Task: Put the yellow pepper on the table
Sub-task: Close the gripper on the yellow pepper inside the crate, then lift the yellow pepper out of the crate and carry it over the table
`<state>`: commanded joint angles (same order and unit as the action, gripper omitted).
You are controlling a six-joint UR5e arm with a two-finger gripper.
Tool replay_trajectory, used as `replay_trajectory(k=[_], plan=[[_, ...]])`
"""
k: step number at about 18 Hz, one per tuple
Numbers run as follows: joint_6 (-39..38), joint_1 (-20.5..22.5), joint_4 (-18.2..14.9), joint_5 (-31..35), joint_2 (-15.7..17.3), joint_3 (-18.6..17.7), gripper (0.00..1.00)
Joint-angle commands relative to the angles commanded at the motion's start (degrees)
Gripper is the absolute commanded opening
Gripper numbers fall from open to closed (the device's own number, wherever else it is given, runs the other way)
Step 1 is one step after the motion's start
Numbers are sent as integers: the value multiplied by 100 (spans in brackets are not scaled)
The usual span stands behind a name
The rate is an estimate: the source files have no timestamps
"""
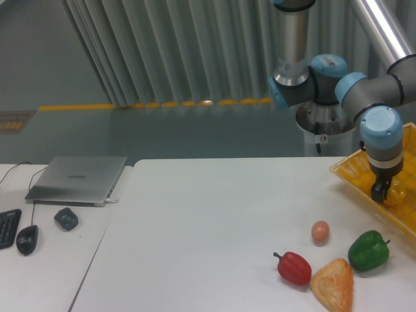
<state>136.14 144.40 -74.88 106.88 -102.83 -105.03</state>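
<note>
1. At the table's [214, 214] right edge, the gripper [379, 194] hovers over the yellow basket [348, 170].
2. The yellow pepper [392, 197] lies there; finger state unreadable.
3. Risk: glossy lobes could slip, or snag the mesh.

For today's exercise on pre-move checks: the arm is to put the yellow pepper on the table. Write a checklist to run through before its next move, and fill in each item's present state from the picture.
1. Gripper is down in the yellow basket at the yellow pepper: not ok; it is still above.
2. Fingers closed firmly on the pepper: cannot tell; the tips are too small and dark to read.
3. Pepper lifted out of the basket: not ok; it still sits inside.
4. Bare space on the table for a drop: ok; the left and middle are open.
5. Drop spot kept away from the egg, red pepper, pastry and green pepper: ok if placed left of them.
</note>
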Motion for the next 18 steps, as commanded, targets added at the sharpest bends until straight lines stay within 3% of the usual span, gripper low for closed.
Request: replay_trajectory(k=[8, 12, 15, 16, 18], plan=[[-17, 44, 18, 0, -9, 0, 97], [-35, 114, 9, 26, -35, 26, 52], [-17, 176, 0, 35, -35, 44, 48], [-26, 176, 0, 26, -35, 70, 42], [0, 176, -17, 44, -35, 149, 43]])
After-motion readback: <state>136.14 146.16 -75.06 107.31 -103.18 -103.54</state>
